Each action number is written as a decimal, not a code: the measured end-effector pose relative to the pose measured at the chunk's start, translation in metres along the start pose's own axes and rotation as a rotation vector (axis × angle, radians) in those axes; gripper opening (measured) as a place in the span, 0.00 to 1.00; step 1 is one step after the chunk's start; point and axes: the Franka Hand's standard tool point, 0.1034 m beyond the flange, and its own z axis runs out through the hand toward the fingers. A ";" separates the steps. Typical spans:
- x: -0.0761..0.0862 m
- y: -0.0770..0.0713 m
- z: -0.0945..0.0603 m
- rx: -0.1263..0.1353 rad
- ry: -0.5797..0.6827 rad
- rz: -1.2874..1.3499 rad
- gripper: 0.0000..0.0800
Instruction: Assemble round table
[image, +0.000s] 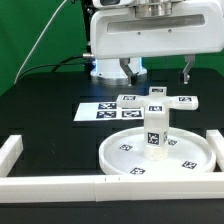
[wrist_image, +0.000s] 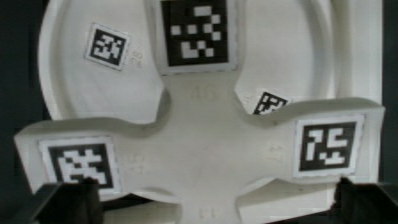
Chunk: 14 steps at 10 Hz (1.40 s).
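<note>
Wrist view — cross-shaped foot (wrist_image: 214, 140) cropped

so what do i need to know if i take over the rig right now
Gripper: open, empty, above the disc.
Round disc: flat on the table, against the white border rails.
Leg: upright at the disc's centre; how firmly it is seated cannot be told.
Cross-shaped foot: on top of the leg, above the disc.
Left: check the foot's fit on the leg.
</note>
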 end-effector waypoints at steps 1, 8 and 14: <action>0.000 0.000 0.000 0.000 0.000 -0.034 0.81; 0.002 -0.002 0.006 -0.074 -0.033 -0.749 0.81; 0.000 -0.002 0.017 -0.087 -0.054 -0.717 0.81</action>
